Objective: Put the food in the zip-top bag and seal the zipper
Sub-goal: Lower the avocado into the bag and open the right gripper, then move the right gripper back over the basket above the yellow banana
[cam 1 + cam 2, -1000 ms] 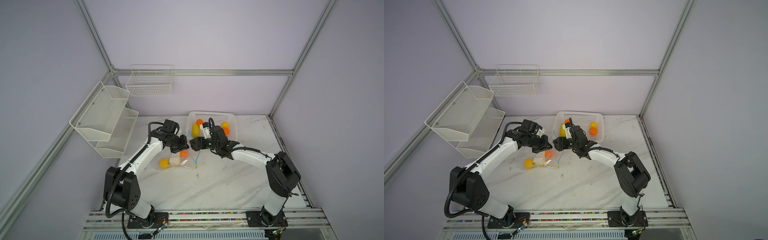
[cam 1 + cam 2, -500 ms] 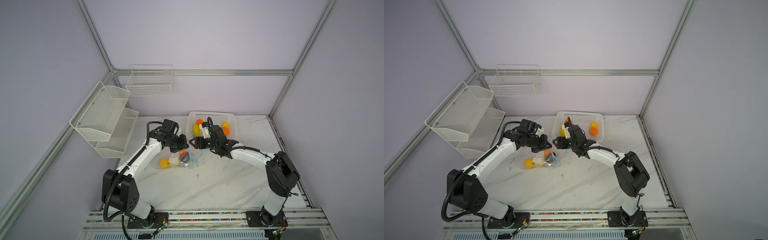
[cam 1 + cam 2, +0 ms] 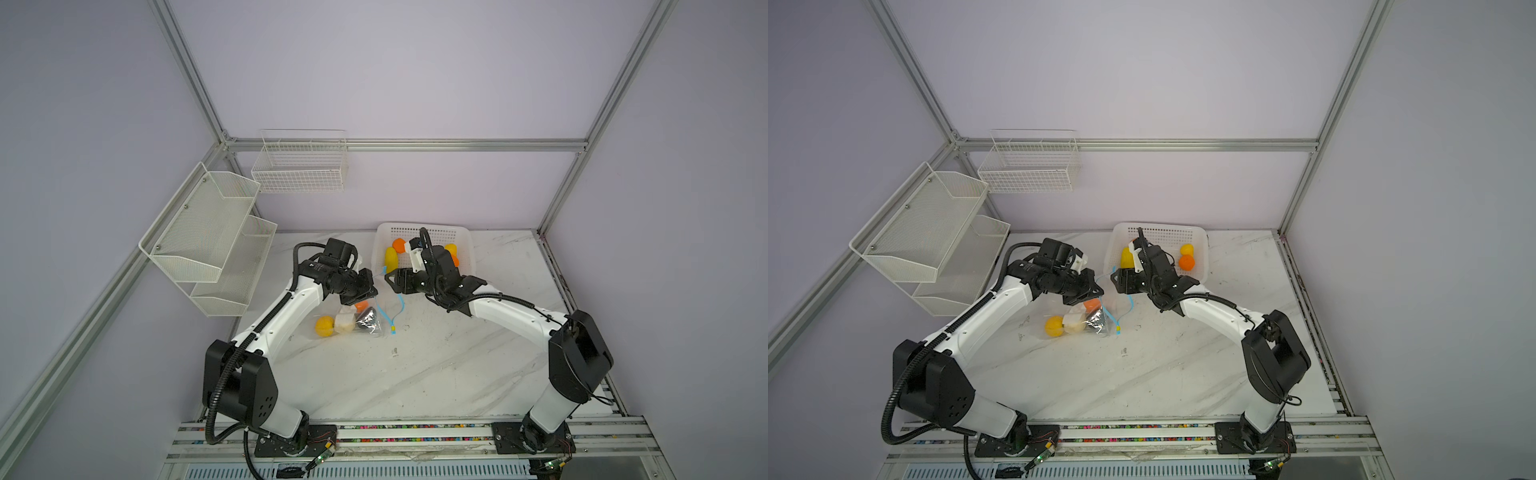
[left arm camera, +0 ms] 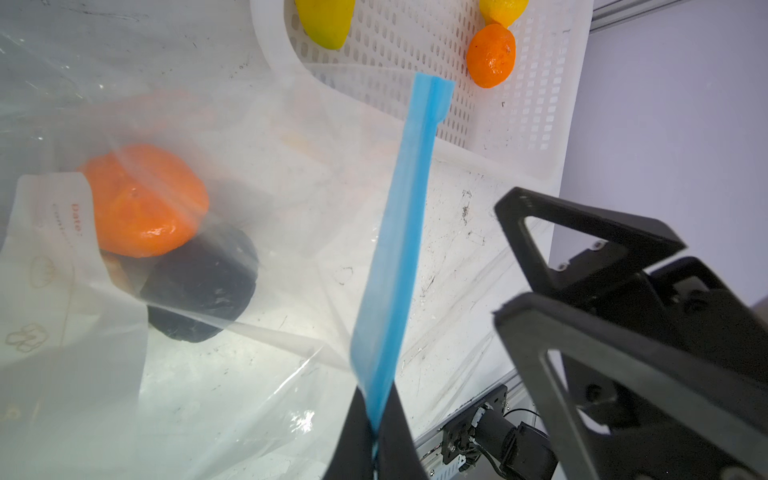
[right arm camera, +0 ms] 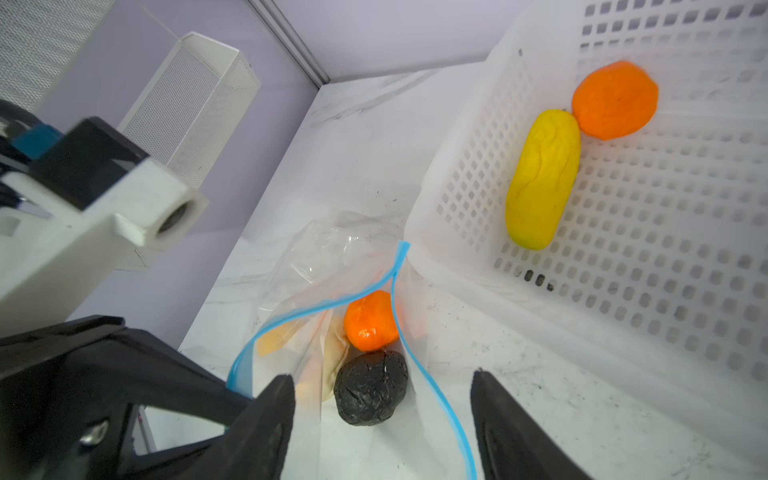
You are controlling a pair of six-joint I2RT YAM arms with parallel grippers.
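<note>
**Ana:** Where is the zip-top bag (image 4: pixel 291 199)?

**Ben:** It lies on the marble bench (image 3: pixel 436 365), just in front of the white perforated basket (image 5: pixel 665 270) and between the two arms. Its mouth gapes open toward the basket. A white label (image 4: pixel 50 249) printed "Date:" sits on its side.

**Ana:** What's inside?

**Ben:** Four pieces. A yellow ball (image 3: pixel 324 326) sits at the closed end, with a cream lump (image 3: pixel 345 324) touching it. Nearer the mouth, a black lump (image 5: pixel 370 388) and an orange ball (image 5: pixel 370 320) rest against each other.

**Ana:** And the rest of the food?

**Ben:** It is in the basket. A long yellow piece (image 5: pixel 540 178) lies there with a second orange ball (image 5: pixel 615 99) against its end. Toward the other side, a small yellow fruit (image 3: pixel 1186 249) touches a third orange ball (image 3: pixel 1187 262).

**Ana:** What about the left fingers (image 4: pixel 353 440)?

**Ben:** They are pressed together on the zipper (image 4: pixel 399 249). They pinch the light-blue strip on one side of the mouth and hold that edge up off the bench.

**Ana:** And the right fingers (image 5: pixel 270 415)?

**Ben:** They are spread wide with nothing gripped between them. They hang above the open mouth, close to the left ones, and the black lump shows below the gap. The free side of the blue strip runs down along the bench under them.

**Ana:** Can you see the slider?

**Ben:** In both top views the small yellow-blue slider tab (image 3: pixel 392 331) sits at the strip's end nearest the arms' bases, resting on the bench.
</note>
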